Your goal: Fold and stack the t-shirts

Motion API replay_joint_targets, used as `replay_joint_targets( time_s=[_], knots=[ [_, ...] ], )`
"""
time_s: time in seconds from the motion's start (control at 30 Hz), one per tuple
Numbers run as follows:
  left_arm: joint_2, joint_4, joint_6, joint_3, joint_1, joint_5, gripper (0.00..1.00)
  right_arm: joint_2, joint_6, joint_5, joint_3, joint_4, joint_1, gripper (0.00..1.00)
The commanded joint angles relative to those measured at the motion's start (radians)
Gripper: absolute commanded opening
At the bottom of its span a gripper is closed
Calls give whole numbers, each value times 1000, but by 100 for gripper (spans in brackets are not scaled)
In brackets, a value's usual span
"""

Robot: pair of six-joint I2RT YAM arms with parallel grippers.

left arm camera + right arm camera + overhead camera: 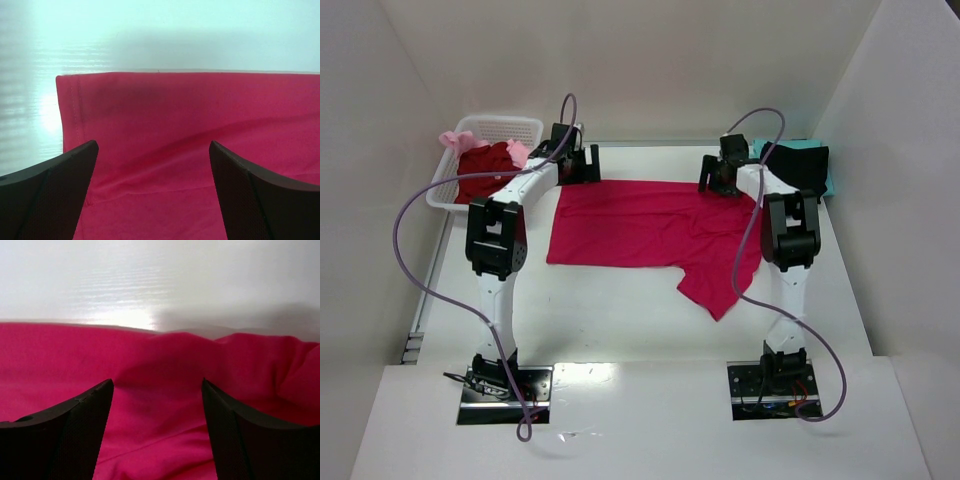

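A crimson-pink t-shirt [640, 225] lies spread flat across the middle of the table, one sleeve trailing toward the near right. My left gripper [578, 168] hangs open over its far left corner; in the left wrist view the hemmed corner [70, 100] lies flat under the open left gripper [153, 145]. My right gripper [716, 180] is at the shirt's far right edge. There the open right gripper [157, 382] straddles a raised fold of the cloth [165, 355] without pinching it. Dark red [485, 170] and pale pink [453, 139] tees fill the basket. A black tee [798, 165] lies on a teal one [828, 180] at the back right.
The white lattice basket [505, 126] stands at the back left, close to the left arm. White walls enclose the table on the left, back and right. Purple cables loop beside both arms.
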Motion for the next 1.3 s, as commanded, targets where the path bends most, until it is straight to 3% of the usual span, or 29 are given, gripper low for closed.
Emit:
replay_joint_targets(
  time_s=[0.0,0.13,0.23,0.67,0.9,1.03,1.27],
  knots=[
    [-31,43,-20,3,6,20,99,66,-4,5,71,-17,13,77],
    [-8,72,15,42,-3,8,99,184,-13,48,288,-125,53,78],
    [35,-35,26,154,-3,-49,99,233,-22,48,373,-156,90,80],
    [118,-78,26,236,-3,-29,99,411,-22,78,743,-348,111,83],
    [129,-69,26,218,-21,57,99,195,-11,155,468,-245,67,87],
    [138,-69,37,228,-44,57,99,120,-11,165,397,-236,24,88],
    [206,-130,26,251,-75,-49,99,-4,-11,154,303,-198,24,95]
  ],
)
